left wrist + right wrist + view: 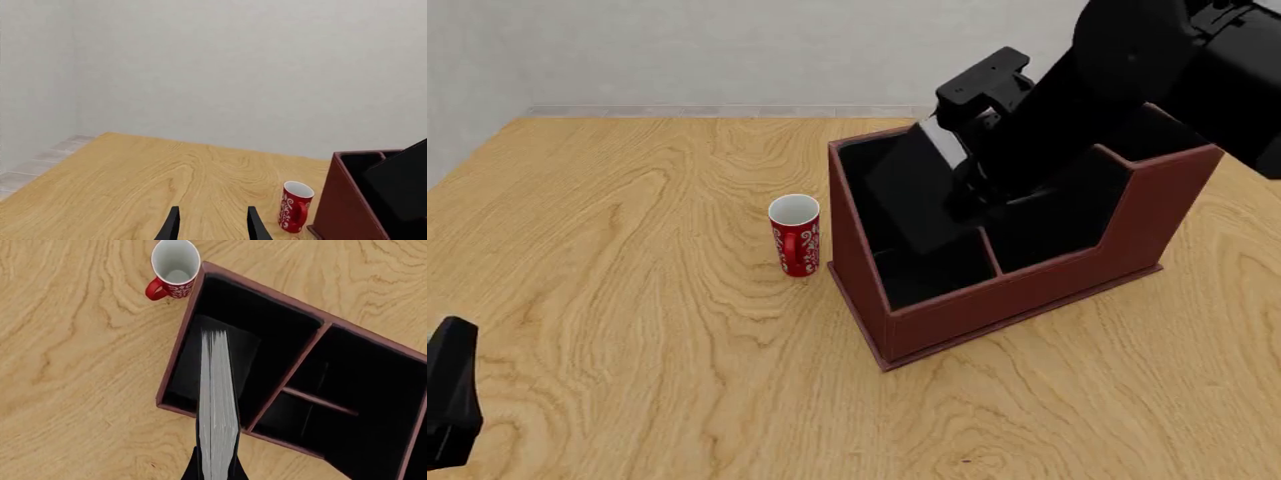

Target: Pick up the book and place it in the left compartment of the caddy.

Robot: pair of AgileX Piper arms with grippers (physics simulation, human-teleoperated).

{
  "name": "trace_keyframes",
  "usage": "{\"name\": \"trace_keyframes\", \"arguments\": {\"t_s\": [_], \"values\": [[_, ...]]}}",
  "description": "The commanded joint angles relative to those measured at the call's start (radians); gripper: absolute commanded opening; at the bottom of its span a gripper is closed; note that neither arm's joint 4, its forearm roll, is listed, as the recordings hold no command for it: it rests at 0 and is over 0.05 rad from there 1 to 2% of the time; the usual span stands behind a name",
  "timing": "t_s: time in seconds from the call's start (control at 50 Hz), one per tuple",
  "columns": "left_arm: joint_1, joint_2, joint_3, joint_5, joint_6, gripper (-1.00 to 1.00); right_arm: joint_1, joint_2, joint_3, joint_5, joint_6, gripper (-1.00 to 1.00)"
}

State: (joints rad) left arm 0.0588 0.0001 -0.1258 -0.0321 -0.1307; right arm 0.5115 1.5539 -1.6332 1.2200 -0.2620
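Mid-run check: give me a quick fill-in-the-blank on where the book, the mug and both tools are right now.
1. The right tool is shut on the ____.
2. The book hangs over the caddy's ____ compartment, the long undivided one.
3. The red mug stands upright on the table just outside the caddy's ____ wall.
4. The left tool is open and holds ____.

Missing words: book; left; left; nothing
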Motion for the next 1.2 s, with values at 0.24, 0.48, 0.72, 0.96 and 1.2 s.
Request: {"name": "trace_keyframes", "arguments": {"t_s": [0.24, 0.48, 0.72, 0.96, 1.2], "values": [[0.01, 0.0, 0.013, -0.01, 0.003, 1.0, 0.002, 0.053, -0.039, 0.0, 0.036, -1.0], [0.014, 0.0, -0.01, 0.014, 0.003, 1.0, 0.002, 0.09, -0.065, 0.0, 0.039, -1.0], [0.019, 0.0, 0.0, 0.008, 0.006, 1.0, 0.015, 0.128, -0.088, 0.0, 0.055, -1.0], [0.025, 0.0, 0.027, -0.011, 0.009, 1.0, 0.016, 0.166, -0.102, 0.0, 0.063, -1.0], [0.023, 0.0, 0.031, -0.017, 0.015, 1.0, 0.027, 0.172, -0.097, -0.001, 0.082, -1.0]]}}
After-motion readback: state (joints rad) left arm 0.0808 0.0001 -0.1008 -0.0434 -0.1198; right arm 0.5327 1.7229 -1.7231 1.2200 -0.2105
